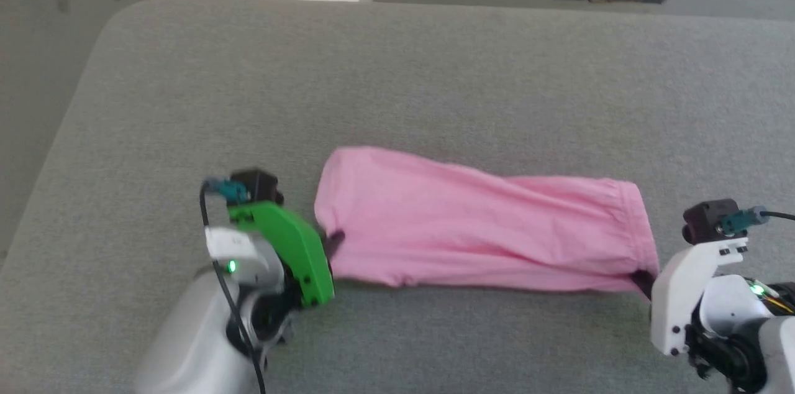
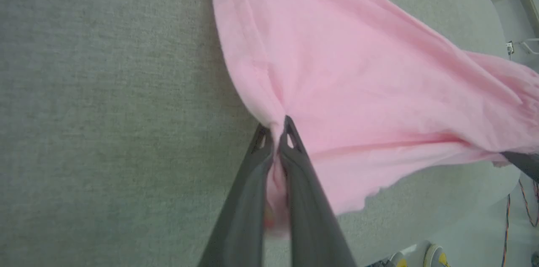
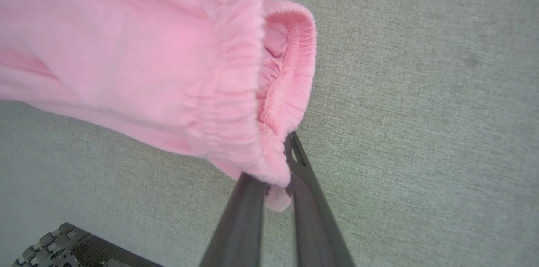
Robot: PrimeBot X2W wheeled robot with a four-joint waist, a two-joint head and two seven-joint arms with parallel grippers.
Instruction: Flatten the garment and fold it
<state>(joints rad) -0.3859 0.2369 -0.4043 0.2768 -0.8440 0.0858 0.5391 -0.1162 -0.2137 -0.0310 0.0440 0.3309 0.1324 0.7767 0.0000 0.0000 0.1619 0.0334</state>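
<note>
My left pincer [image 2: 276, 129] and right pincer [image 3: 276, 166] each pinch one end of the soft, floppy pink garment [image 1: 472, 226].

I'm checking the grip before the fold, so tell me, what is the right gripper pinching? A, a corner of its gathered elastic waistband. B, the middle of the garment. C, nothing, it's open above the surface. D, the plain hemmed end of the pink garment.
A: in the right wrist view the right gripper is closed on a corner of the garment, right at its gathered waistband.
</note>
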